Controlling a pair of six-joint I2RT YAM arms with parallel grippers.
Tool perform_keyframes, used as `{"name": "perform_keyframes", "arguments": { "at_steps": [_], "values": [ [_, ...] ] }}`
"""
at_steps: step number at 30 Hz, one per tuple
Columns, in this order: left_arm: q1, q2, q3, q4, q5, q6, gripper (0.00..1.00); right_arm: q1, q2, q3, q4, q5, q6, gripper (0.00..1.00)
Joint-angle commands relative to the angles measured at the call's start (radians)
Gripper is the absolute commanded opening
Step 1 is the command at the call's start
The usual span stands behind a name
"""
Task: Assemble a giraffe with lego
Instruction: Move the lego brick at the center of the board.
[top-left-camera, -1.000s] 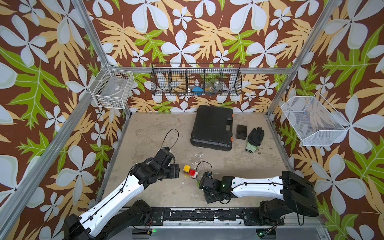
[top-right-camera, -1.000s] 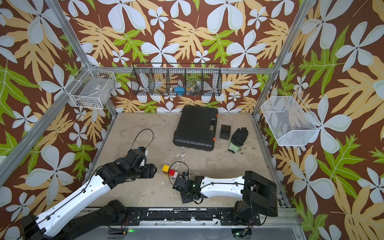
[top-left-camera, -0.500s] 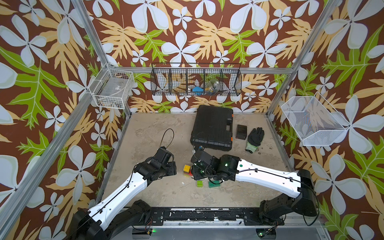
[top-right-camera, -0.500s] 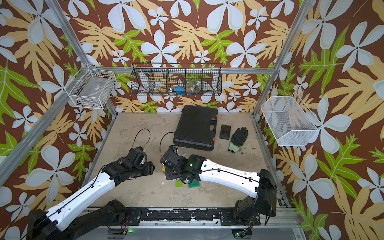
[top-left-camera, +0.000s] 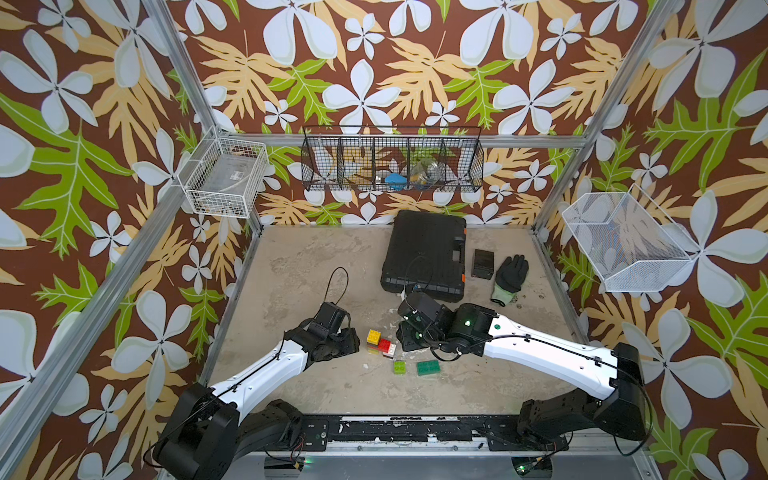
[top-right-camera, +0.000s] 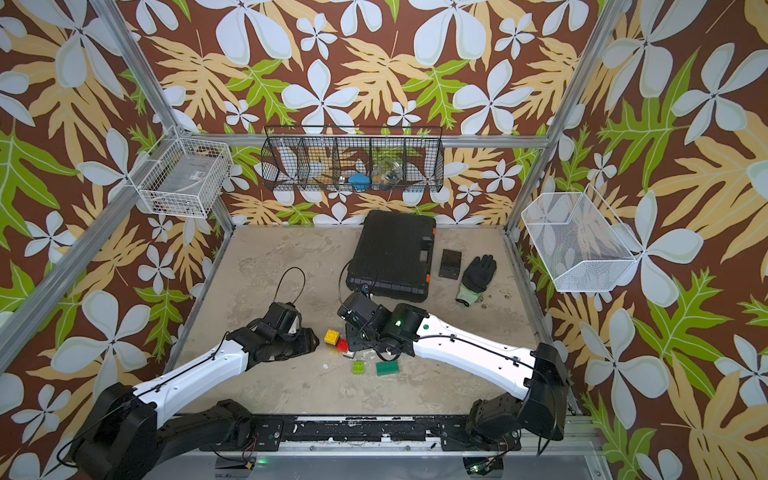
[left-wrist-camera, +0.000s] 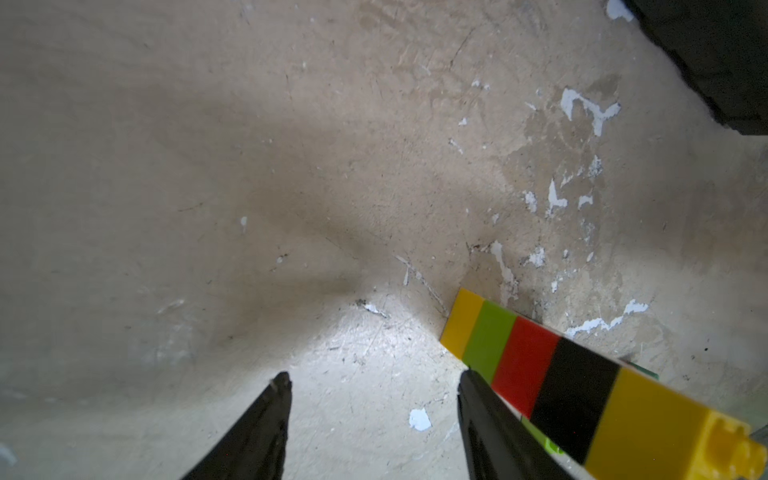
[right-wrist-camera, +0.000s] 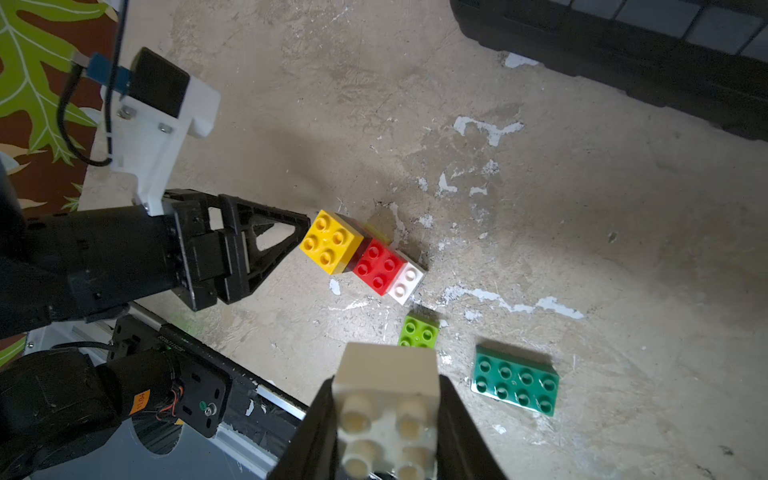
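A: Why does the right gripper (right-wrist-camera: 386, 399) hang above the table (top-left-camera: 299, 266) with a white brick (right-wrist-camera: 388, 370) in it?

B: Its fingers are clamped on two sides of the brick, with the studs turned toward the wrist camera. Going by the task, the piece is meant for the giraffe (right-wrist-camera: 361, 253). So far that is only a short stack: a striped column topped with yellow, with a red and a white brick stepping off to its right and nearer. Carrying the brick clear of the surface probably keeps its other face free to press onto studs.

A: And the left gripper (left-wrist-camera: 372, 380)?

B: It sits low, just left of the stack. Its fingers (left-wrist-camera: 266, 424) are apart, with only bare table between them. In the left wrist view the striped column lies outside that gap, right beside one finger. Whether they touch cannot be told. It looks placed to steady or take hold of the stack, but it grips nothing.

A: Where is the giraffe relative to the right fingers?

B: In both top views it stands mid-table between the two grippers. The right one is close on its right side and not touching it.

A: What about the remaining lego?

B: A lime green brick (top-left-camera: 399, 367) and a dark green brick (top-left-camera: 428, 367) lie loose, studs up, just nearer than the stack. Nothing touches them.
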Motion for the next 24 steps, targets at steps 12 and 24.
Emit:
{"name": "perform_keyframes", "arguments": {
  "at_steps": [12, 24],
  "values": [
    [0.000, 0.050, -0.085, 0.226, 0.143, -0.089, 0.65, -0.058, -0.003, -0.006, 0.025, -0.016, -0.081, 0.18],
    [-0.094, 0.140, -0.076, 0.301, 0.143, -0.147, 0.64, -0.108, -0.071, -0.083, 0.031, -0.033, -0.088, 0.19]
  ]
}}
